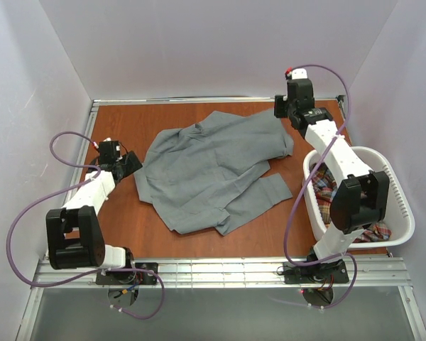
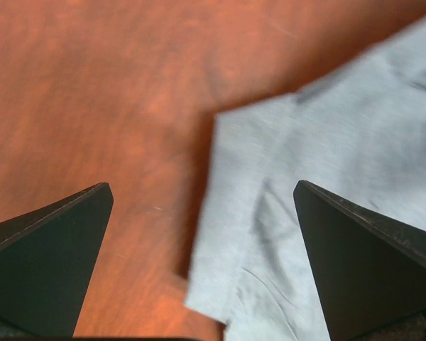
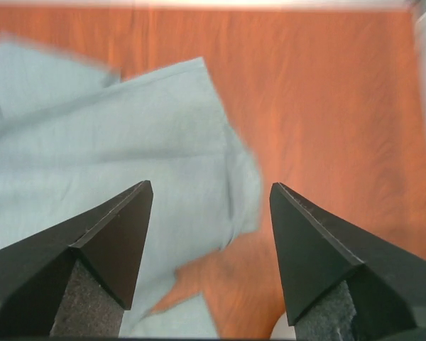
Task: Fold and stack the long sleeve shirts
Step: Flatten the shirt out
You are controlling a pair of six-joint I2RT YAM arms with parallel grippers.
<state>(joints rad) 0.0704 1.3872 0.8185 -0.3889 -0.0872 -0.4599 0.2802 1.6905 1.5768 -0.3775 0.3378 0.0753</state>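
Spreading step, by my read: plain mid-grey collared cloth shirt lies rumpled mid-frame on the surface, left end effector and right end effector both apart, empty; you next pinch opposite edges.

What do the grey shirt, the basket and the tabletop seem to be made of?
Grey shirt: soft matte cloth, judging by limp folds and creases. Basket: white plastic, smooth, rigid moulded rim. Tabletop: likely wood or wood-look laminate, reddish-brown with faint grain; which one is unclear.

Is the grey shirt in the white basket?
No, the grey shirt lies spread on the table, beside the basket.
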